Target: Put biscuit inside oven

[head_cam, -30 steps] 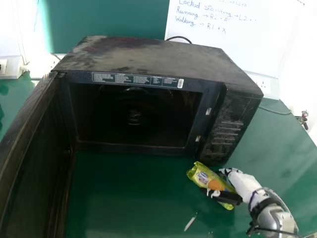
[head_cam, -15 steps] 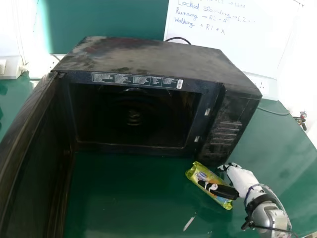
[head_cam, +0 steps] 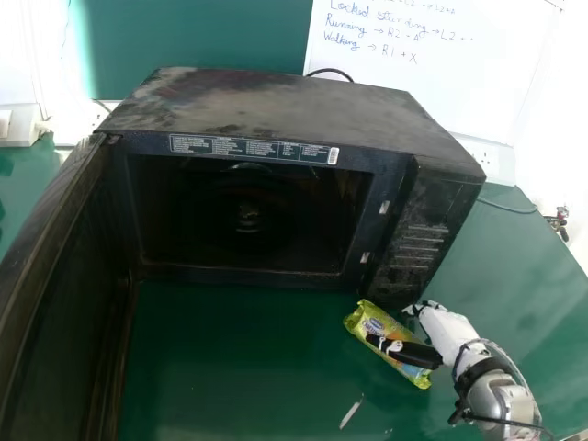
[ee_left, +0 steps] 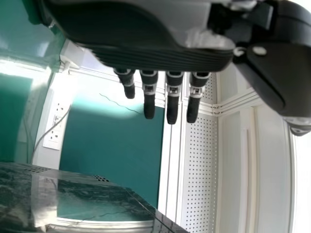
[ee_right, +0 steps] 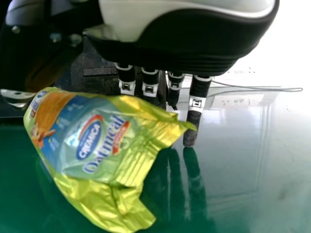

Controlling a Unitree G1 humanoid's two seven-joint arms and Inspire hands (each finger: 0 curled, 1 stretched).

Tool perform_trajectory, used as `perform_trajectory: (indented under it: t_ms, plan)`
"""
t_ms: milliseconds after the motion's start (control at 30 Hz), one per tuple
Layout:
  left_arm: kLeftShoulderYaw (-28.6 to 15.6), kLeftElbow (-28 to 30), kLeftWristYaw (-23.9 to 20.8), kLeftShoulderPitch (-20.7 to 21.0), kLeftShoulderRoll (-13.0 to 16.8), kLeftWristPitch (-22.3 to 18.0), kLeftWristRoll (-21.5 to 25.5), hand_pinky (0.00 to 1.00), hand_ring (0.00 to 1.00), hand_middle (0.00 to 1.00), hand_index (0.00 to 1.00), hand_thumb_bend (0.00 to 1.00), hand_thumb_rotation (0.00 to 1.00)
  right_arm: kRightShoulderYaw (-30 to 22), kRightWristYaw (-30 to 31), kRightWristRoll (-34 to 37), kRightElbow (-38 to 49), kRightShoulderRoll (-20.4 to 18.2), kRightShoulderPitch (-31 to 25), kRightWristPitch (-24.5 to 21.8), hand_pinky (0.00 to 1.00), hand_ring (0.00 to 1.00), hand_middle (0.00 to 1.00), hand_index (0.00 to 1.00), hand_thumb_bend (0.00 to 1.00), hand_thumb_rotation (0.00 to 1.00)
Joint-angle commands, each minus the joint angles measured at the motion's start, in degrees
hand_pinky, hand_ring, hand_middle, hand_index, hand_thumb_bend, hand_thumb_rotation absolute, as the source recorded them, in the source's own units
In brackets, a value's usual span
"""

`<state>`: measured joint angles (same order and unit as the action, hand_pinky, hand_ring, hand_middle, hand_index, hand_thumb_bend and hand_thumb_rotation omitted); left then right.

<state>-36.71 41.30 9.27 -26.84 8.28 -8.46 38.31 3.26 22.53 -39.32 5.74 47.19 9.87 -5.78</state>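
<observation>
A shiny green table (head_cam: pixel 239 367) is lying under my work. A big black metal box oven (head_cam: pixel 276 106) is sitting on it, its tall black door (head_cam: pixel 55 303) standing wide open on the left. My white and black right hand (head_cam: pixel 446 331) is resting at the near right, fingers pointing out nearly straight, thumb lying over the biscuit; I can't tell if I'm gripping it. My grey and black left hand (ee_left: pixel 146 48) is hanging open, holding nothing. The long yellow-green plastic packet of biscuits (head_cam: pixel 363 322) is lying outside, by the oven's near right corner.
</observation>
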Motion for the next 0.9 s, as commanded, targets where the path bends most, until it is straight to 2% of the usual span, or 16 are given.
perform_trajectory:
  t_ms: [0,300,500,700,867]
  plan:
    - [0.2,0.8,-0.4,-0.7,-0.3,-0.2,-0.5,0.96,0.91,0.91,0.9,0.96,0.92,1.5,1.5,0.3,-0.3,0.2,-2.0,1.2,0.61,0.81,0.86,0.81,1.0,0.34]
    - [0.3,1.0,-0.7,-0.8,-0.1,0.0,-0.7,0.96,0.91,0.9,0.89,0.96,0.92,1.7,-0.1,-0.5,0.2,0.0,-3.4,2.3,0.66,0.83,0.86,0.82,1.0,0.34]
    - [0.3,1.1,-0.8,-0.7,-0.1,0.1,-0.8,0.96,0.91,0.9,0.9,0.96,0.93,2.0,-0.6,-0.9,-0.3,0.4,-2.6,3.6,0.63,0.79,0.83,0.8,1.0,0.37]
    - [0.3,1.1,-0.6,-0.6,0.0,0.2,-0.3,0.96,0.91,0.9,0.9,0.95,0.92,2.3,2.6,-1.4,1.5,-0.2,-1.9,0.6,0.6,0.84,0.87,0.81,1.0,0.36]
    - [0.0,1.3,-0.7,-0.8,0.0,0.3,0.2,0.97,0.91,0.9,0.9,0.95,0.92,2.8,2.9,-1.9,1.7,-0.2,-2.2,0.4,0.62,0.85,0.88,0.82,1.0,0.36]
